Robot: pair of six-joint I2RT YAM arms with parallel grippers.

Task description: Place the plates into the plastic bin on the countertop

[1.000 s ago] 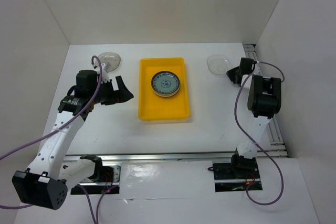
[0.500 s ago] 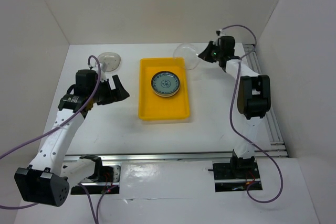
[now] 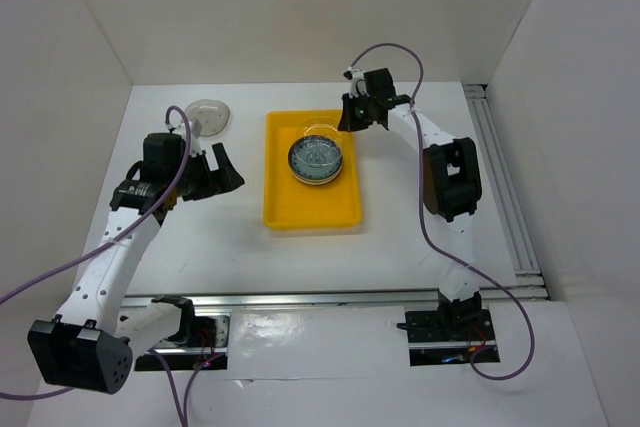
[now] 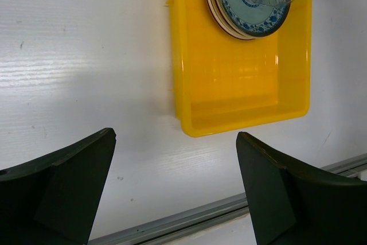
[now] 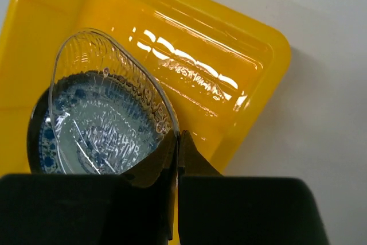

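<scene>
Progress: partly done.

- The shallow, rectangular yellow plastic bin point(image 3: 312, 215) sits mid-table on the flat white countertop point(image 3: 420, 237).
- A stack of small round plates lies in the bin's far half. The top one is a teal-blue patterned plate point(image 4: 248, 5), with cream rims showing under it. The number in the stack cannot be read.
- The right gripper point(image 5: 175, 142) has its fingers pressed together on the rim of a round clear glass plate point(image 5: 109, 93). It holds the plate in the air directly over the stack, apparently not yet resting on it.
- One more small round grey-clear glass plate point(image 3: 208, 113) lies on the countertop at the far left, apart from the bin and outside it.
- The left gripper point(image 4: 175, 137) hovers just left of the bin. Its fingers are spread wide and hold nothing.

Judgement: what is left is to release the held plate onto the stack, then fetch the far-left plate. The left arm is the nearer one for that.

Orientation:
- The held plate is round, so it has no long axis of its own.
- It is pinched at the edge nearest the right wrist, and its free edge reaches out toward the bin's left side.
- It looks tilted rather than level. I cannot tell which edge is lower.
- The bin's long axis runs near-to-far across the table, and its near half is bare.
</scene>
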